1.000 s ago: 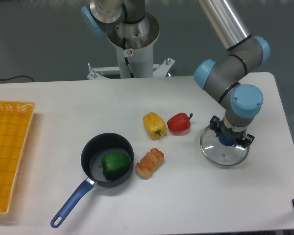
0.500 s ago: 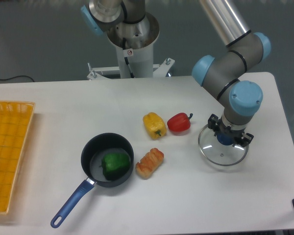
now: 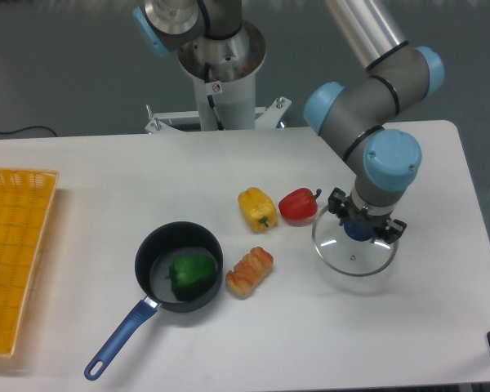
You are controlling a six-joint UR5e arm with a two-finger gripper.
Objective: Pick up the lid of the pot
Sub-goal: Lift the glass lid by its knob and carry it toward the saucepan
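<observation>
The big robot arm (image 3: 400, 151) comes in from the top and bends down on the right side of the view. Its gripper (image 3: 362, 220) points down, with its fingers closed in on the lid's knob. The pot lid (image 3: 351, 256) is round and see-through with a shiny rim, and it is right under the gripper, to the right of the red pepper (image 3: 297, 205). The blue knob (image 3: 359, 229) is partly hidden by the fingers. The lid is a few centimetres off the table.

The arm (image 3: 356, 106) reaches in from the top, its tool (image 3: 361, 223) pointing down, clamped.
</observation>
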